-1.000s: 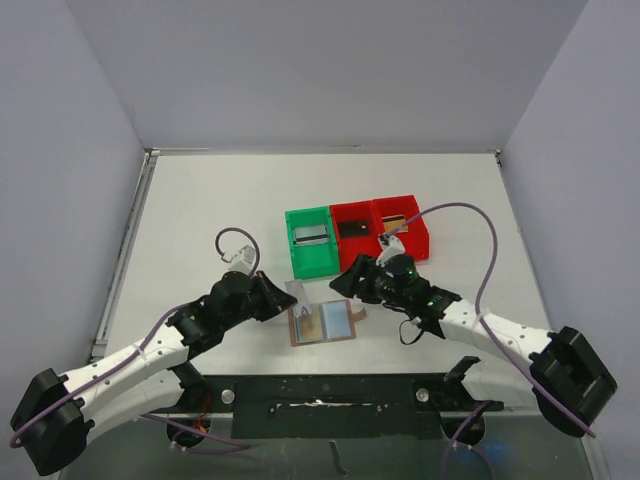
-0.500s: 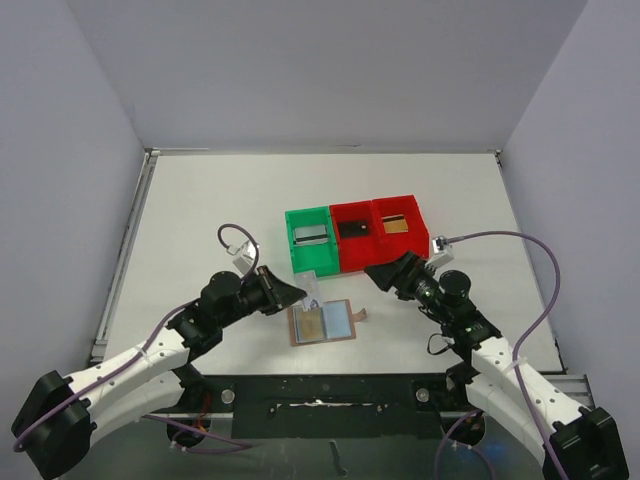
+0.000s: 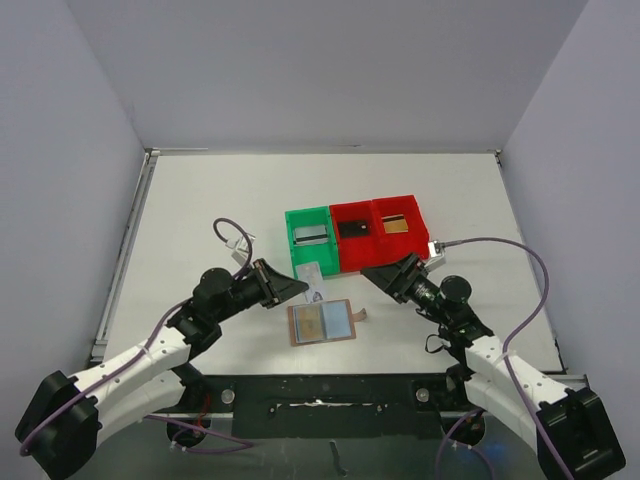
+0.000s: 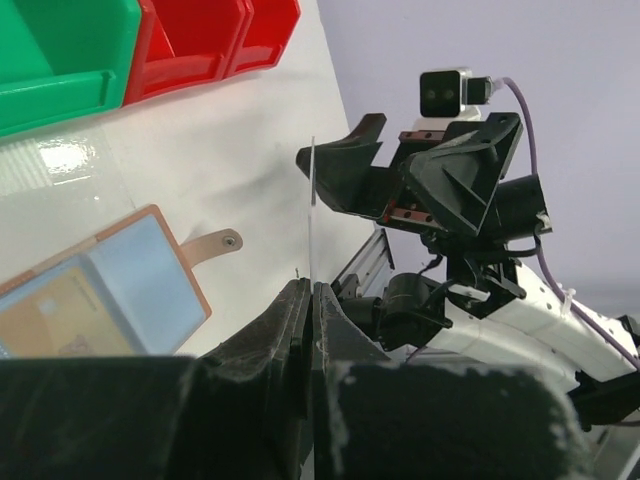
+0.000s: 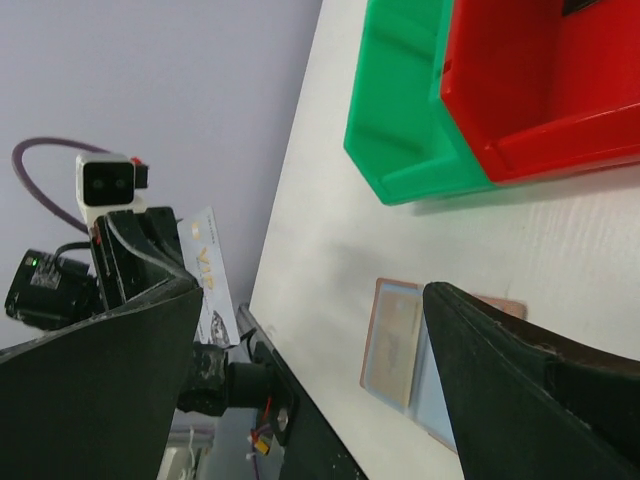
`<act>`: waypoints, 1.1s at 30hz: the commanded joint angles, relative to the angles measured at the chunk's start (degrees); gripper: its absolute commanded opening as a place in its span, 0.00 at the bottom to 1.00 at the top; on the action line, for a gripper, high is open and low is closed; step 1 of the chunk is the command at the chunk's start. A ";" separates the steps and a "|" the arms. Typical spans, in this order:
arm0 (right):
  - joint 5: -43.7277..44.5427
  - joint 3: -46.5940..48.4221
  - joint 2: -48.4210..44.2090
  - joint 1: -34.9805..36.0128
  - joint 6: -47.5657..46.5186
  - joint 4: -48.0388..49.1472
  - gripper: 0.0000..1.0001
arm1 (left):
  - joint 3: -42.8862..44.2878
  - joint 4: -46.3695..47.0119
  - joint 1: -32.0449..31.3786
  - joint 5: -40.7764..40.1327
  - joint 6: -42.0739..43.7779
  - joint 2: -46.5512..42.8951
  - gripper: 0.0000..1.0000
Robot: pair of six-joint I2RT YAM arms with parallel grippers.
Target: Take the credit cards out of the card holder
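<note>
our left gripper (image 4: 310, 300) pinches a pale card (image 3: 313, 278), held off the table (image 3: 200, 220) just beside the green bin (image 3: 311, 256). the card holder (image 3: 322, 322) lies open between the arms, perhaps with a tan card (image 3: 311, 322) inside. our right gripper (image 3: 372, 272) hangs spread wide.

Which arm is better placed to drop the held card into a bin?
Left. The left gripper has its jaws shut on the card, close to the green bin; the right gripper is open and empty.
</note>
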 commanded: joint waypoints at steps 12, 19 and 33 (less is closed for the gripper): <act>-19.00 11.85 18.43 6.89 -2.83 18.70 0.77 | 3.30 14.63 0.27 10.50 -1.02 7.23 0.00; -19.23 13.67 23.19 10.30 -2.66 20.73 0.65 | 3.23 14.81 0.29 12.34 -0.68 6.19 0.00; -25.00 14.38 27.22 10.56 -0.11 27.28 0.35 | 3.32 12.15 0.41 12.65 0.47 4.89 0.00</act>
